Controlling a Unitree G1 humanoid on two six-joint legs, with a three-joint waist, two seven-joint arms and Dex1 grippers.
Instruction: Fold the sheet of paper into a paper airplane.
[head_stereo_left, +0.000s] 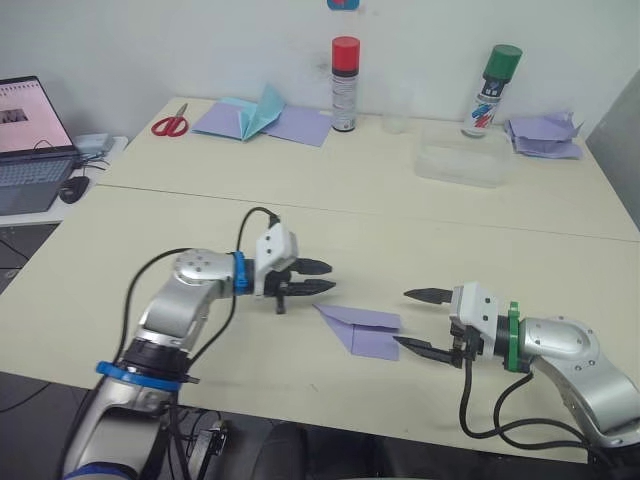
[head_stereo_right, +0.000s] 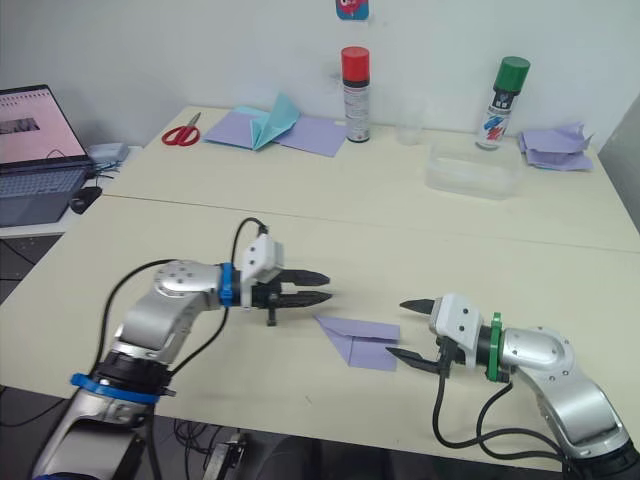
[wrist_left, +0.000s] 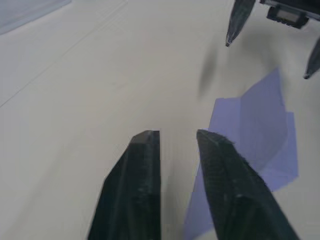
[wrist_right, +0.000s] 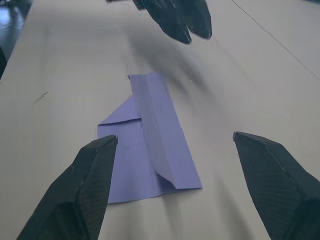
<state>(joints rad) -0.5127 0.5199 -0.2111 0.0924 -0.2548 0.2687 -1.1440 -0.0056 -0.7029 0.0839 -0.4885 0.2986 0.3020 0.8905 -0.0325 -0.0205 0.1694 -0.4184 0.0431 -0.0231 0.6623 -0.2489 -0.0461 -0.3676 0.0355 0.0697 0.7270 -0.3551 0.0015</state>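
The paper airplane (head_stereo_left: 362, 328) lies flat on the cream table near its front edge, a small lavender wedge with its tip pointing left and a folded flap on top. My left gripper (head_stereo_left: 333, 277) hovers just left of the tip, its fingers a narrow gap apart with nothing between them. My right gripper (head_stereo_left: 402, 318) stands wide open at the wedge's right end, one finger beside its near corner. The wedge also shows in the right wrist view (wrist_right: 150, 145) and the left wrist view (wrist_left: 250, 125).
At the back stand a red-capped spray can (head_stereo_left: 344, 85), a green-capped can (head_stereo_left: 490, 92) and a clear plastic container (head_stereo_left: 462, 160). Red scissors (head_stereo_left: 170, 125) and purple sheets with a teal peak (head_stereo_left: 262, 118) lie back left, crumpled purple papers (head_stereo_left: 545, 135) back right, a laptop (head_stereo_left: 30, 140) far left.
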